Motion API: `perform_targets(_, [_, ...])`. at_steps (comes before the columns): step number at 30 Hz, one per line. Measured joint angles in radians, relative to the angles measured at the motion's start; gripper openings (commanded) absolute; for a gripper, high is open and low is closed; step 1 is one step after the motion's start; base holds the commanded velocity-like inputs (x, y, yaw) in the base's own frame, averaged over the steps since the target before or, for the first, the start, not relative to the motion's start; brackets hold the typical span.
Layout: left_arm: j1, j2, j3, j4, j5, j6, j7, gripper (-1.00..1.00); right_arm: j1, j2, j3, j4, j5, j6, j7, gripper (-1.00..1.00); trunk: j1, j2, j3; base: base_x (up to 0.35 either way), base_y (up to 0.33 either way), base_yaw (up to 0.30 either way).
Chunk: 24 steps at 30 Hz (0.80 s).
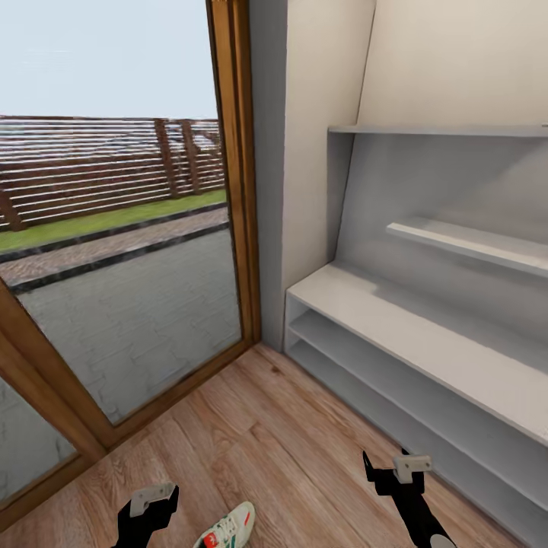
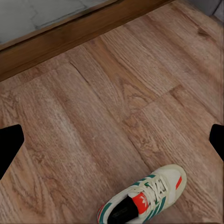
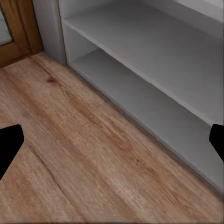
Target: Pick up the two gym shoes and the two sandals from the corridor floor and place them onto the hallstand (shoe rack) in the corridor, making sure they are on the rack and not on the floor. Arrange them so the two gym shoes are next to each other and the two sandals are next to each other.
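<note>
Both grippers hung low over the wooden floor (image 1: 251,426), and both were spread wide with nothing between the fingers. The left gripper (image 1: 148,506) hovered just beside a sneaker (image 1: 227,529), not touching it; in its wrist view the two dark fingertips (image 2: 9,144) sat far apart at the edges of the frame. The right gripper (image 1: 396,472) was open just as wide, near the front of the shoe rack (image 1: 426,350) but clear of it.

The one sneaker (image 2: 142,200) lay flat on the planks, between the two arms and closer to the left one. In the head view its long axis ran at a slant, toe toward the rack side, heel cut off at the bottom edge.

The rack stood against the right wall, its low shelves (image 3: 140,79) bare. To the left stood a tall glass door in a wooden frame (image 1: 236,175), with a paved yard and a slatted fence (image 1: 99,167) beyond.
</note>
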Motion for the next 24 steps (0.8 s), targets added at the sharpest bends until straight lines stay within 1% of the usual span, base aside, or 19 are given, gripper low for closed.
perform_targets(9, [0.0, 0.0, 0.0, 0.0, 0.0, 0.0, 0.0, 1.0, 0.0, 0.0, 0.0, 0.0, 0.0, 0.001, 0.0, 1.0, 0.0, 0.0, 0.001, -0.028, 0.0, -0.027])
perform_targets(19, [0.0, 0.0, 0.0, 0.0, 0.0, 0.0, 0.0, 1.0, 0.0, 0.0, 0.0, 0.0, 0.0, 0.001, 0.0, 1.0, 0.0, 0.0, 0.001, -0.224, 0.0, -0.001])
perform_targets(24, [0.0, 0.0, 0.0, 0.0, 0.0, 0.0, 0.0, 1.0, 0.0, 0.0, 0.0, 0.0, 0.0, 0.0, 0.0, 1.0, 0.0, 0.0, 0.001, -0.099, 0.0, 0.0])
